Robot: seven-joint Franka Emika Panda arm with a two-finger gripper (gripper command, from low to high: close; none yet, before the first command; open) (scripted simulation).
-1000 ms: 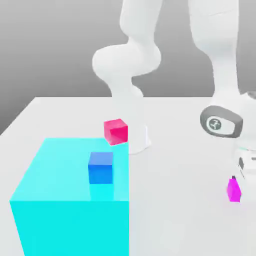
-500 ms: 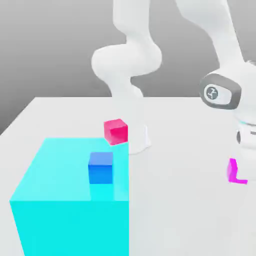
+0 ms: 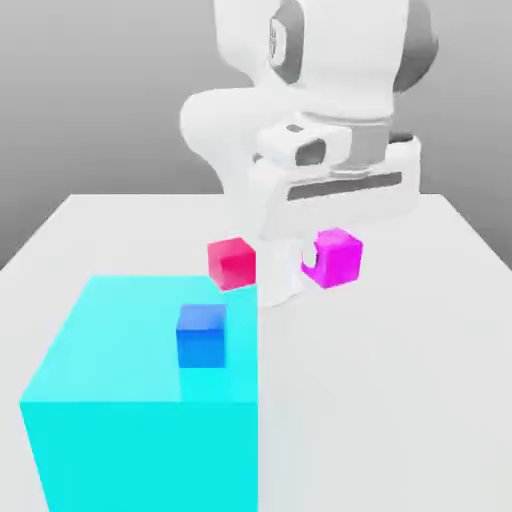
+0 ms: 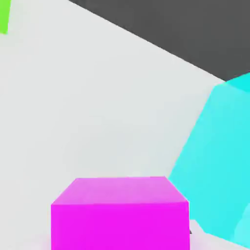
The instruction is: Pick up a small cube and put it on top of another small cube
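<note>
One gripper point(image 3: 322, 255), fingers clamped on the small magenta cube point(image 3: 337, 257), held in the air directly under the white hand, clear of the white table point(image 3: 400, 350). In the exterior view: red cube point(image 3: 232, 263) just to that view's left of the held cube, on the back right corner of the big cyan block point(image 3: 140, 400); blue cube point(image 3: 201, 335) resting on the block's top. From the hand view: magenta cube point(image 4: 119, 213) close up, cyan block point(image 4: 219, 156) beside it, plus a green patch point(image 4: 4, 14) at the frame's corner, unseen in the exterior view.

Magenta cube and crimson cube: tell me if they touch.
Apart. In the exterior view, pale background separates the magenta cube, hanging under the gripper, from the crimson cube to its left.
</note>
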